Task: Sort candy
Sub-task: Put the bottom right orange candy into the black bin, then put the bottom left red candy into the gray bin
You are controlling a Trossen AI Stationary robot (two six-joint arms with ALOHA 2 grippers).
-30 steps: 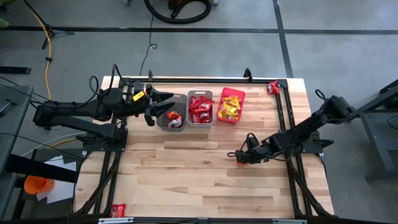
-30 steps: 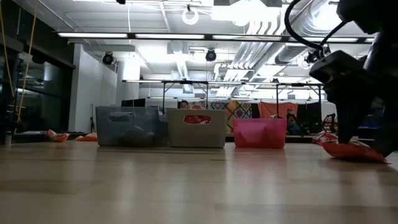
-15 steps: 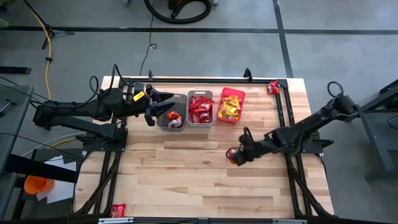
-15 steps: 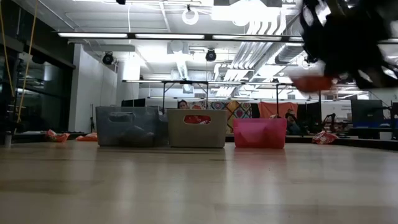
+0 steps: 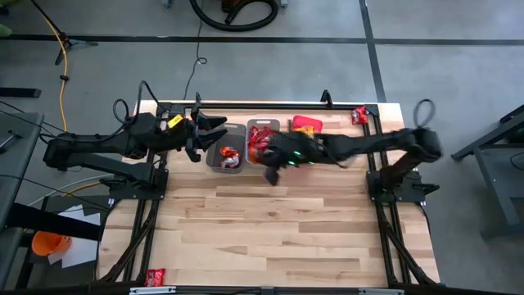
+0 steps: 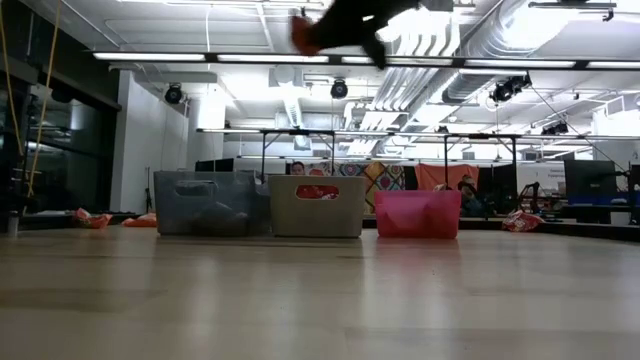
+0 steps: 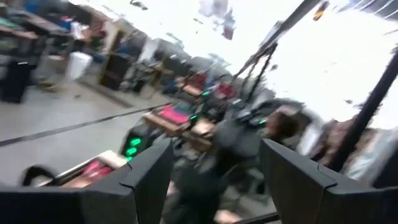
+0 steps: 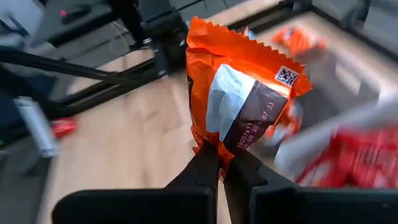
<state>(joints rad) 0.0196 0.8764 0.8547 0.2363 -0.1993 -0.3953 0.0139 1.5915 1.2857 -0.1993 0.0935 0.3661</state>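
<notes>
My right gripper (image 5: 270,166) reaches from the table's right across the row of bins and is shut on an orange candy packet (image 8: 239,99), which also shows high in the low view as an orange candy packet (image 6: 303,35). Three bins stand at the far side: a dark grey bin (image 5: 225,157) with a few candies, a middle bin (image 5: 260,131) with red candy, and a pink bin (image 5: 304,123) partly under the arm. My left gripper (image 5: 199,135) hovers open by the dark grey bin's left end, holding nothing; its open fingers also show in the left wrist view as my left gripper (image 7: 214,180). My right gripper pinches one crimped end of the orange packet (image 8: 214,144) between its two fingers. The fingers come from the table's right, slanting down. The packet sticks out beyond the fingertips, lifted well clear of the table and above the bins.
A loose red candy (image 5: 359,115) lies at the table's far right corner and another red candy (image 5: 154,277) at the near left corner. A black frame rail (image 5: 377,164) runs along the table's right side. The bare wooden tabletop (image 5: 262,229) spreads in front of the bins.
My right gripper has shut on the orange packet on the table's right half, lifted it clear and swung it up and toward the far left, over the bins, rolling its wrist on the way.
</notes>
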